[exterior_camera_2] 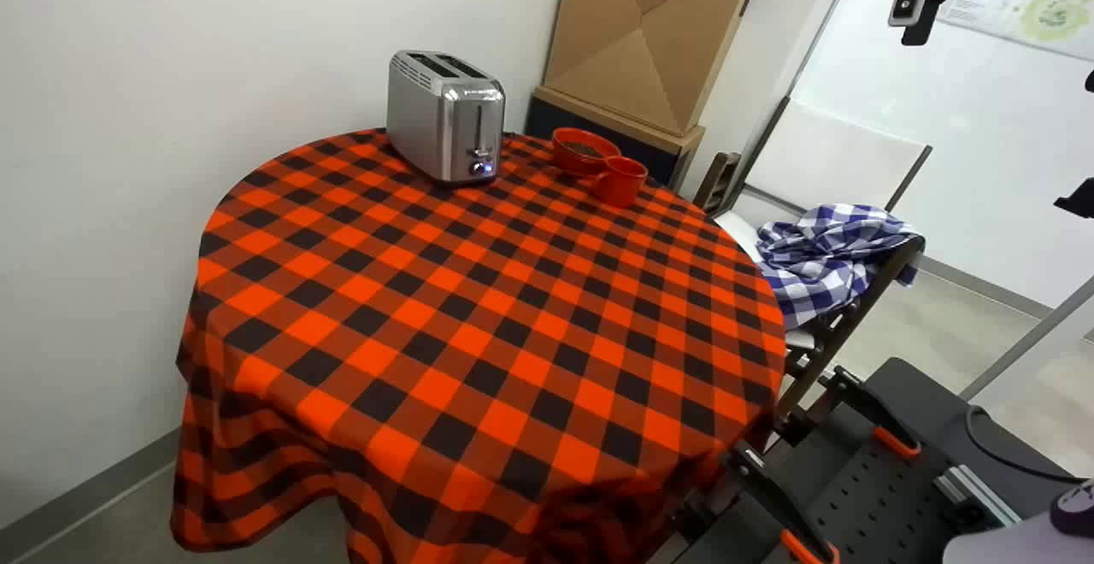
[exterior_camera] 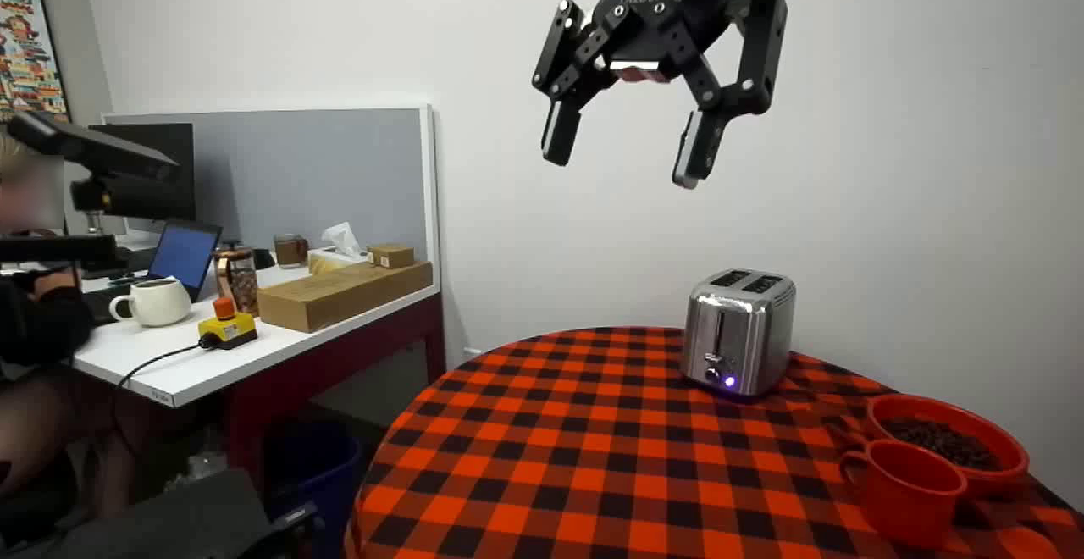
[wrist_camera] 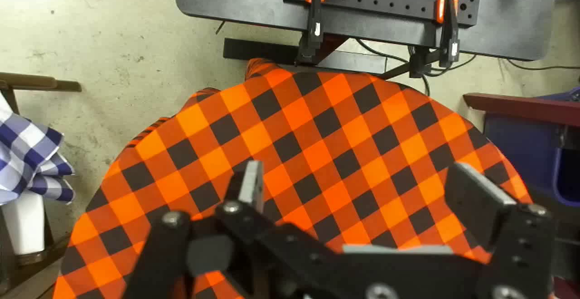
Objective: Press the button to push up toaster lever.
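Note:
The shiny silver toaster [exterior_camera: 775, 343] stands upright by the wall on the checked table; it also shows in an exterior view [exterior_camera_2: 419, 115]. Its lever [exterior_camera: 714, 358] sits low at the bottom of the front slot. Below it are a dark knob [exterior_camera: 712, 373] and a lit bluish-purple button light [exterior_camera: 730, 382]. My gripper [exterior_camera: 625, 161] is open and empty, high in the air, appearing up and left of the toaster in that view. In the wrist view the gripper [wrist_camera: 355, 172] has its fingers wide apart over bare cloth. The toaster is out of the wrist view.
A red mug [exterior_camera: 910, 495] and a red bowl [exterior_camera: 1012, 462] with dark beans stand near the toaster. A red-and-black checked cloth covers the round table [exterior_camera: 542, 466]. A wall [exterior_camera: 508, 246] rises behind. A chair with a blue checked cloth [exterior_camera_2: 820, 269] stands beside the table.

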`<action>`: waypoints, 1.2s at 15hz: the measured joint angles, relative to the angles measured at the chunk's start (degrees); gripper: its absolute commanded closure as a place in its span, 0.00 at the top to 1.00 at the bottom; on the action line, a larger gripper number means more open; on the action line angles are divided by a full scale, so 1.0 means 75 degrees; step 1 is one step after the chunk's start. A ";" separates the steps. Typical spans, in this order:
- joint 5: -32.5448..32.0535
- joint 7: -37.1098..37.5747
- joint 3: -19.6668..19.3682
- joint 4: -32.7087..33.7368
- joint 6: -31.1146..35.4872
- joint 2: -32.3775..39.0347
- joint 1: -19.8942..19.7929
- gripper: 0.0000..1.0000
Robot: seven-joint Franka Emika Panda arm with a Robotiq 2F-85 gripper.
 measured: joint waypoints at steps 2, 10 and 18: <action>0.0000 0.0000 0.0000 0.0000 0.0002 0.0000 0.0000 1.00; -0.0380 0.0021 0.0039 -0.0571 0.1747 0.0126 -0.0045 1.00; -0.0452 -0.0764 0.0002 -0.1564 0.5157 0.1381 -0.0106 1.00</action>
